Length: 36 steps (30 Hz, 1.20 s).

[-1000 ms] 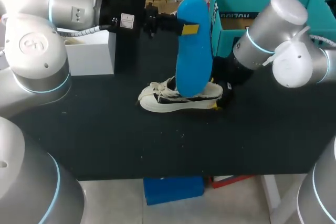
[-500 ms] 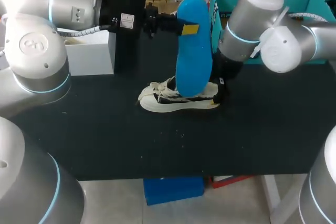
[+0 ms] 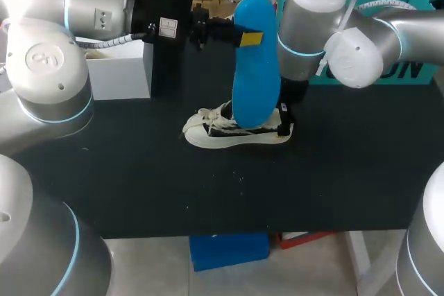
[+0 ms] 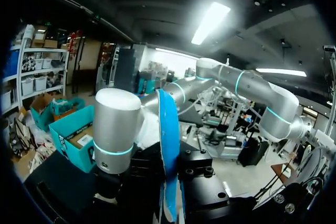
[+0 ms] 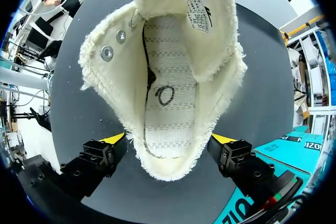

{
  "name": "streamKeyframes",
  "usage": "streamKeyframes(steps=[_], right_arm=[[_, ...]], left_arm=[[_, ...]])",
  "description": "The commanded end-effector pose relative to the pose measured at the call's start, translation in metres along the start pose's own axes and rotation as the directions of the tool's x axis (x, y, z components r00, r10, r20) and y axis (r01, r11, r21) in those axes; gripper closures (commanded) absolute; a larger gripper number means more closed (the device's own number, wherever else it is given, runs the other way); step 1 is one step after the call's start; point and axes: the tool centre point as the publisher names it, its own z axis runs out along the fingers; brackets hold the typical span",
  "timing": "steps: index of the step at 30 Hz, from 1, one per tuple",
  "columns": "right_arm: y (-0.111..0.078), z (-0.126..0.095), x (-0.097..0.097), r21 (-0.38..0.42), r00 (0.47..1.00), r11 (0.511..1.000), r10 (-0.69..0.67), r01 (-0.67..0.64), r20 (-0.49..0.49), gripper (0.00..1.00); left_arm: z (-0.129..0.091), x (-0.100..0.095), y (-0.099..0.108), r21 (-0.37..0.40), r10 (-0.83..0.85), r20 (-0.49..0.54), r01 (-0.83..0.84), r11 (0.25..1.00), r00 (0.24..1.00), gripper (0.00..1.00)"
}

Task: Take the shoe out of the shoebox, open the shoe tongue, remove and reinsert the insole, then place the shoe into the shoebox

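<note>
1. Right gripper (image 5: 168, 139): in the right wrist view its fingers (image 5: 113, 140) are spread wide, with one yellow tip on each side of the heel of the cream canvas low-top shoe (image 5: 168, 77). The tips sit just beside the frayed collar. I cannot confirm contact, so I treat this gripper as holding nothing
2. Left gripper (image 3: 251, 38): it is clamped on the upper end of the blue foam insole (image 3: 257, 81), which hangs upright with its lower end well above the shoe. That end is not inside the shoe
3. Task item location: the shoe stands on its sole on the black table (image 3: 139, 185), toe toward my left side. It is outside the teal cardboard shoebox (image 3: 416, 67), which stands behind my right arm
4. Risk, heel grip: if the right fingers pinch only the soft collar, I expect it to fold inward and narrow the opening for the insole
5. Risk, unbraced shoe: if I push the insole down before the heel is clamped, the light shoe could slide or tip on the table
6. Risk, insole: it is thin and held at one end only. Under downward load it may buckle, or its lower edge may catch on the tongue or laces
7. Risk, collision: the head view shows my right wrist close beside the hanging insole. A sideways correction by either arm could knock the insole askew in the left gripper
</note>
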Motion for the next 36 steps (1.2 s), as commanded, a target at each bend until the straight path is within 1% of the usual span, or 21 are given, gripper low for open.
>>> streamKeyframes(steps=[1,10,12,14,18,20,26,31,33,36], right_arm=[[0.0044,0.0004,-0.0004,0.04,1.0,0.999,0.0,0.0,0.0,0.0],[0.0053,0.0008,-0.0008,0.041,1.0,0.999,-0.006,0.006,-0.002,0.0],[0.0053,0.0013,-0.0008,0.016,1.0,1.0,-0.003,0.004,-0.003,0.0],[0.0046,0.0009,-0.001,-0.041,1.0,0.999,0.006,-0.006,-0.005,0.0],[0.0034,0.0011,-0.0011,-0.105,1.0,0.994,-0.005,0.003,-0.019,0.0],[0.0035,0.0007,-0.0003,-0.166,1.0,0.986,0.001,-0.005,-0.025,0.0],[0.0029,0.0019,-0.0004,-0.286,0.999,0.958,-0.001,-0.012,-0.046,0.0],[0.0023,0.0017,-0.0017,-0.39,0.999,0.92,0.017,-0.034,-0.046,0.0],[0.0026,0.002,-0.0022,-0.439,0.999,0.898,0.026,-0.044,-0.048,0.0],[0.004,0.0033,-0.0034,-0.486,0.998,0.872,0.029,-0.051,-0.053,0.0]], left_arm=[[0.0007,0.0004,0.0012,0.003,0.002,0.002,-0.002,1.0,1.0,1.0],[0.0007,0.0004,0.0012,0.003,0.002,0.002,-0.002,1.0,1.0,1.0],[0.0007,0.0004,0.0012,0.003,0.002,0.002,-0.002,1.0,1.0,1.0],[0.0007,0.0004,0.0012,0.003,0.002,0.002,-0.002,1.0,1.0,1.0],[0.0007,0.0004,0.0012,0.003,0.002,0.002,-0.002,1.0,1.0,1.0],[0.0007,0.0004,0.0012,0.003,0.002,0.002,-0.002,1.0,1.0,1.0],[0.0007,0.0004,0.0012,0.003,0.002,0.002,-0.002,1.0,1.0,1.0],[0.0007,0.0004,0.0012,0.003,0.002,0.002,-0.002,1.0,1.0,1.0],[0.0007,0.0004,0.0012,0.003,0.002,0.002,-0.002,1.0,1.0,1.0],[0.0007,0.0004,0.0012,0.003,0.002,0.002,-0.002,1.0,1.0,1.0]])
